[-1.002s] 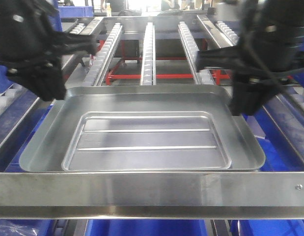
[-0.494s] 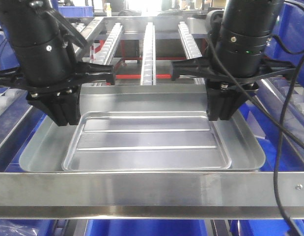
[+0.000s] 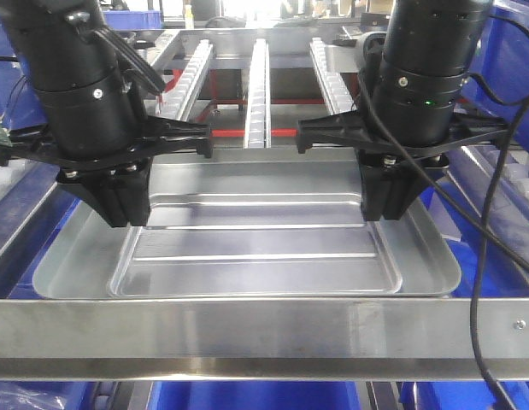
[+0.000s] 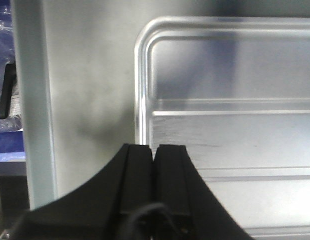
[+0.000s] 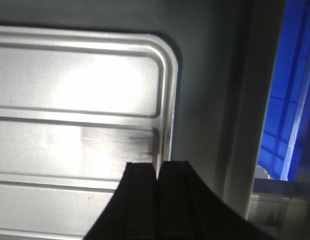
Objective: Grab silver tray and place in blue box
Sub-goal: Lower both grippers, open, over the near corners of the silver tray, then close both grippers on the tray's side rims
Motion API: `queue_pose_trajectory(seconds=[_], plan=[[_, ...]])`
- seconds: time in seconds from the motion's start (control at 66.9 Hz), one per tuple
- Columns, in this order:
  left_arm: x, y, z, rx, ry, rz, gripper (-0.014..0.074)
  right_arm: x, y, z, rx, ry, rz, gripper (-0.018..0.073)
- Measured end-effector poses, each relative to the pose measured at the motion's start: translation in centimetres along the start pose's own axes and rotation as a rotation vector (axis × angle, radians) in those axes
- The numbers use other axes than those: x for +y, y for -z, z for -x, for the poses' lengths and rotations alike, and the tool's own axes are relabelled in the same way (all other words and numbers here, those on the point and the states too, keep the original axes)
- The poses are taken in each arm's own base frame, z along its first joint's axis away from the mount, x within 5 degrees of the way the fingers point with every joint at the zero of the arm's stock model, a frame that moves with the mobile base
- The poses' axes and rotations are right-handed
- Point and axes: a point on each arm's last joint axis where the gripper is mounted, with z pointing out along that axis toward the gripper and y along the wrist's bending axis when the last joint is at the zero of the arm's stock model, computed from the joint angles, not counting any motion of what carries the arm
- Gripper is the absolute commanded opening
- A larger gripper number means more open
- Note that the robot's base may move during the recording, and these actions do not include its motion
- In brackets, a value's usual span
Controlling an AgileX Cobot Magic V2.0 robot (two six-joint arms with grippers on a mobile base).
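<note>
Left claw [image 3: 127, 220] and right claw [image 3: 385, 215] have moved inward over the wide, shallow, shiny silver tray [image 3: 255, 273].
Both are pressed shut on nothing above its recessed panel's side edges; the tray lies ungripped behind the flat steel crossbar [image 3: 264, 337], so grasping hasn't begun.

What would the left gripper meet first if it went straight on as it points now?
Most likely the shiny silver rectangular metal tray, at the left border of its recessed centre panel. The left gripper has shut jaws; depth is unclear.
</note>
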Motion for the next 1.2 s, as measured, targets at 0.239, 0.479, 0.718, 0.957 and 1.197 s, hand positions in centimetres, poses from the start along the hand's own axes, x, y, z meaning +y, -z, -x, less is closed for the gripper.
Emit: queue_pose_trajectory(seconds=[0.239, 0.479, 0.718, 0.957, 1.197], plan=[[-0.07, 0.00, 0.11, -0.012, -0.002, -0.008, -0.0092, 0.00, 0.00, -0.04, 0.005, -0.003, 0.000, 0.0076], [0.02, 0.00, 0.18, -0.020, -0.018, 0.002, 0.0047, 0.18, 0.00, -0.18, 0.020, -0.029, 0.020, 0.0076], [0.27, -0.05, 0.23, -0.025, 0.040, 0.030, 0.0244, 0.21, 0.01, -0.25, 0.028, -0.037, 0.023, 0.0278], [0.27, -0.60, 0.08, -0.010, 0.056, 0.040, 0.0244, 0.21, 0.01, -0.25, 0.028, -0.037, 0.023, 0.0450], [0.26, -0.86, 0.02, -0.003, 0.055, 0.044, 0.0244, 0.34, -0.43, -0.13, 0.018, -0.036, 0.030, 0.0443]])
